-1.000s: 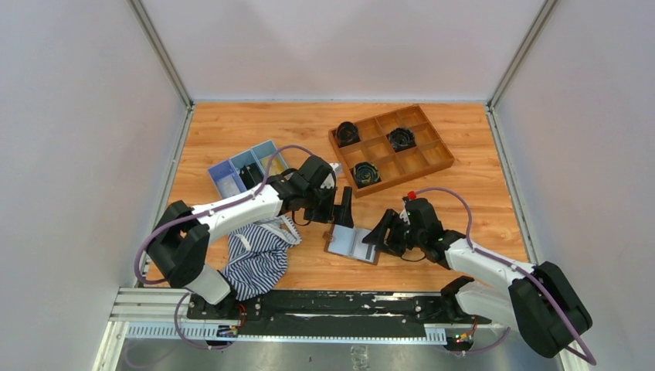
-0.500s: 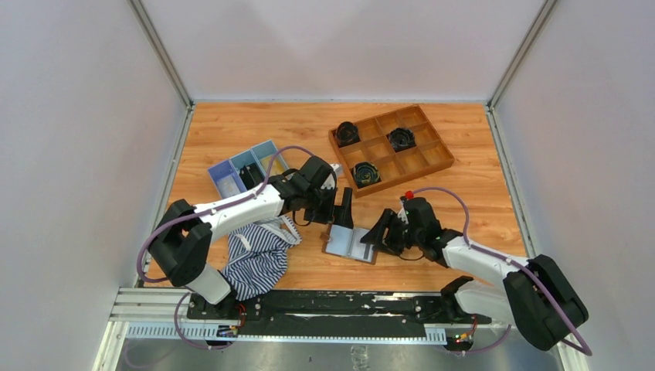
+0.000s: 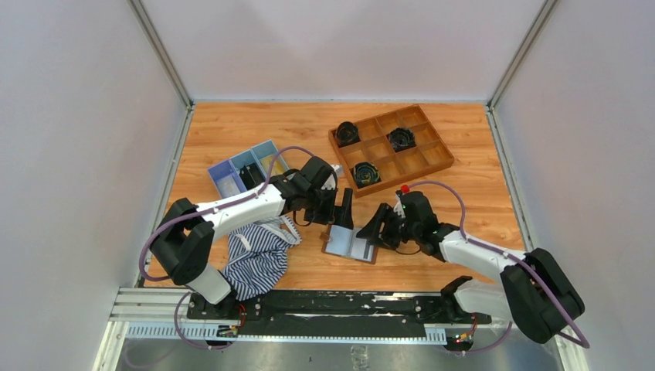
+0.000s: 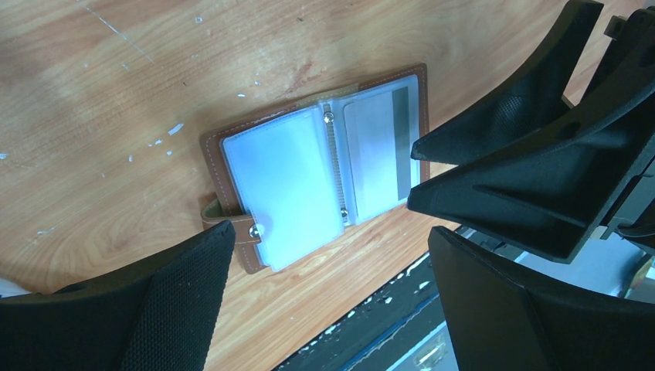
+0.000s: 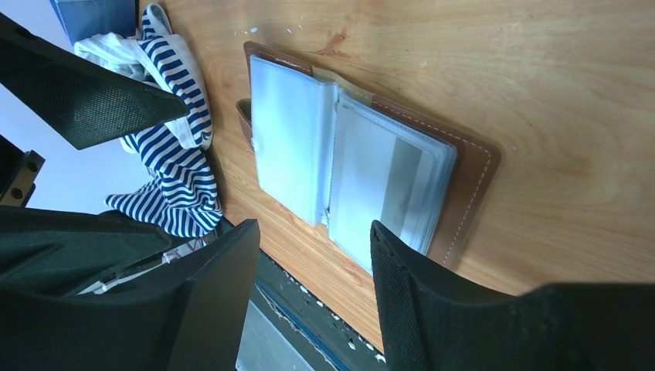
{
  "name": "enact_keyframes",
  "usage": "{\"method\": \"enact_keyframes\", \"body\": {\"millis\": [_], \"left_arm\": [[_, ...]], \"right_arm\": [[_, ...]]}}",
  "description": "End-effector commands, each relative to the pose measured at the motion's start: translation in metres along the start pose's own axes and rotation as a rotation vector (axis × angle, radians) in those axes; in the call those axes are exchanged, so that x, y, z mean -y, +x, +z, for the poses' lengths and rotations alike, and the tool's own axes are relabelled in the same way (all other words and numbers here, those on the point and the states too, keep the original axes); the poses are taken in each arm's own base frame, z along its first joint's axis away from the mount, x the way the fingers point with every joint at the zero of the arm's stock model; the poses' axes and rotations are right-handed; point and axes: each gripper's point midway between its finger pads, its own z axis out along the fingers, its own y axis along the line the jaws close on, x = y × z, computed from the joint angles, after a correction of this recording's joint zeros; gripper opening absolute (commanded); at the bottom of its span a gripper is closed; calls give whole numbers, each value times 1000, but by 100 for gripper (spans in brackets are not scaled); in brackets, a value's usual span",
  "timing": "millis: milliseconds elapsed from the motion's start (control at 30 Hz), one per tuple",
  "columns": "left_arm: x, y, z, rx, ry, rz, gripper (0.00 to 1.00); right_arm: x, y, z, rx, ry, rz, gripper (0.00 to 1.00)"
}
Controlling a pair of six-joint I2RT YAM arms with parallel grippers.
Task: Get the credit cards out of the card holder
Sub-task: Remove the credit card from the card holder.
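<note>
On the wooden table (image 3: 255,127), the brown folding card holder with grey-blue plastic sleeves (image 3: 351,244) lies open, probably so the cards can be reached. The left gripper (image 3: 342,215) and right gripper (image 3: 376,232) flank it, the left spread wide, the right partly open, both empty.

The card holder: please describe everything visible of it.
The brown leather-look card holder with pale stitching lies open, flat on the wooden table. Clear glossy sleeves sit on a metal-riveted spine; one shows a card with a grey stripe. A snap tab sticks out sideways. The open left claw and open right claw hover beside it; contact cannot be told.

Brown card holder (image 4: 317,166), pale blue sleeves (image 4: 282,185), blue-and-white striped cloth (image 3: 259,261)
</note>
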Motion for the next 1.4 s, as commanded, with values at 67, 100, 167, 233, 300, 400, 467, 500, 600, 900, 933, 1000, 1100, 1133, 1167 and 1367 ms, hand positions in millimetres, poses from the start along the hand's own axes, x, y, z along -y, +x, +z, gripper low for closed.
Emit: {"method": "enact_keyframes", "body": {"millis": [67,100,167,233,300,400,467,500,600,900,933,1000,1100,1133,1167,1367], "left_arm": [[5,-3,0,2,7,18,99],[4,-3,0,1,5,17,99],[4,-3,1,1,5,20,100],[4,-3,2,0,4,19,99],[3,-3,2,-1,3,20,99],[3,-4,2,1,5,19,99],[3,-3,3,0,5,18,99],[3,-2,3,-2,3,18,99],[3,-1,3,-3,6,16,99],[2,-1,2,1,4,15,99],[2,-1,2,2,4,15,99],[3,-2,2,2,5,15,99],[1,-1,3,1,1,13,99],[2,-1,3,0,2,14,99],[1,-1,4,-2,3,14,99],[2,-1,4,0,3,14,99]], "right_arm": [[-3,5,1,-15,-2,-24,58],[0,5,0,-10,7,-23,58],[5,6,-3,-1,25,-27,58],[10,7,-5,7,45,-30,58],[15,9,-7,9,61,-32,58],[21,11,-8,10,74,-28,58],[24,14,-8,6,81,-23,58],[25,15,-8,3,83,-22,58],[27,15,-8,1,88,-23,58],[28,16,-4,-12,84,-24,58],[27,16,-3,-12,81,-24,58],[26,16,-3,-12,76,-21,58],[23,15,-2,-14,67,-21,58],[22,14,-2,-13,65,-22,58],[21,14,-2,-15,64,-24,58],[17,13,-3,-10,50,-21,58]]}}
